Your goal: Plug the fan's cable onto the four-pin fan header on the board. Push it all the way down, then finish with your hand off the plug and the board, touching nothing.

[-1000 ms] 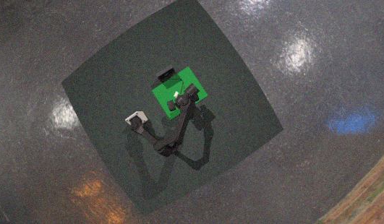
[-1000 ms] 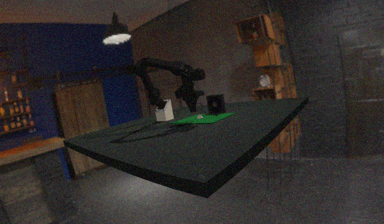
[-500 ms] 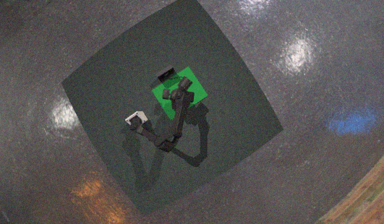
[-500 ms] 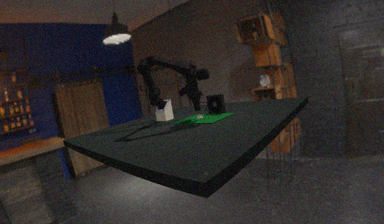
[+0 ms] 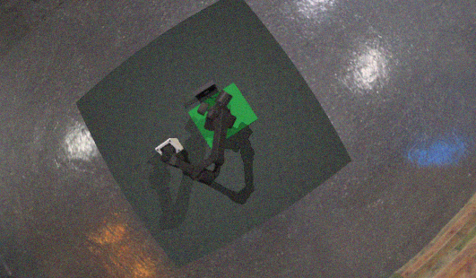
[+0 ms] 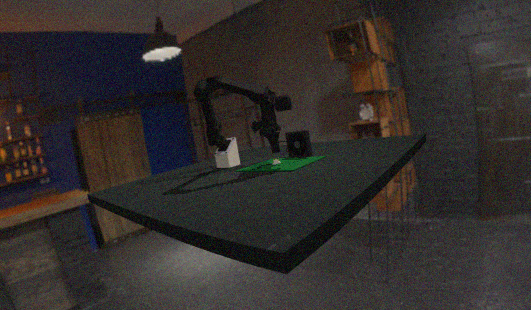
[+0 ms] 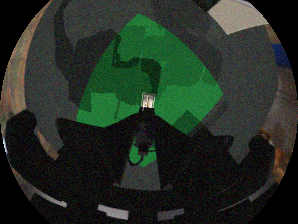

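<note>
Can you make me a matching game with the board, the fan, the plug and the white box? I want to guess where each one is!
Things:
1. board
2. fan
3. plug
4. white box

Places:
A. pinched in the fingers
B. at the arm's foot
C. flat on the table, bright green
D. standing upright past the board

Pairs: 1-C, 2-D, 3-A, 4-B

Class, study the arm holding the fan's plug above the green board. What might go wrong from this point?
1. The plug sits only at the tips of the fingers, so it may twist or slip during the push.
2. The header is tiny on the board, so misalignment could jam the pins.
3. The fan stands close by; its cable could tug the plug sideways.
</note>
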Robot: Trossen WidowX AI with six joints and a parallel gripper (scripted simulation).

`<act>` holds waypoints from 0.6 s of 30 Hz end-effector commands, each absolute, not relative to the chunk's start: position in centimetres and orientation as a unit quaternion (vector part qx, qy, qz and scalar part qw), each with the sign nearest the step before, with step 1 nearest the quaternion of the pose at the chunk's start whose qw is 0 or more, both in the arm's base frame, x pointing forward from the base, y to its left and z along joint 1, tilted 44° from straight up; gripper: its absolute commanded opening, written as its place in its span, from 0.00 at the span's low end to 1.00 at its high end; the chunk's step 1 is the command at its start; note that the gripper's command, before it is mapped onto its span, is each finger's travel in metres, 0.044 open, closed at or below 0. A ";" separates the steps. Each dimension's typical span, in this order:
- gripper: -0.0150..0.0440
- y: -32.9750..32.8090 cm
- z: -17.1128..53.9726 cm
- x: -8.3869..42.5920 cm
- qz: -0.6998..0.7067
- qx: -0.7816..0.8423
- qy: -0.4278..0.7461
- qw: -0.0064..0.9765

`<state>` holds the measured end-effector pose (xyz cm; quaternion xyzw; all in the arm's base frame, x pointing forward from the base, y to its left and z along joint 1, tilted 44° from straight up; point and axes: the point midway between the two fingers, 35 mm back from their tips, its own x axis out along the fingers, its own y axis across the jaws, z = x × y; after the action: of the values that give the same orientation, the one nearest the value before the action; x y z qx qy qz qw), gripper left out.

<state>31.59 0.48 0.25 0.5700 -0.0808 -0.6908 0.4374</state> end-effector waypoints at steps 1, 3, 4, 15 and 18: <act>0.25 0.6 0.1 31.6 -0.691 0.573 -0.083 0.433; 0.25 0.6 0.2 31.4 -0.691 0.574 -0.085 0.432; 0.25 0.6 0.3 31.2 -0.691 0.574 -0.085 0.431; 0.25 0.5 0.4 31.0 -0.691 0.574 -0.086 0.431; 0.25 0.5 0.4 31.0 -0.691 0.574 -0.086 0.431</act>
<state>31.06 0.48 0.43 0.5731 -0.0851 -0.6898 0.4341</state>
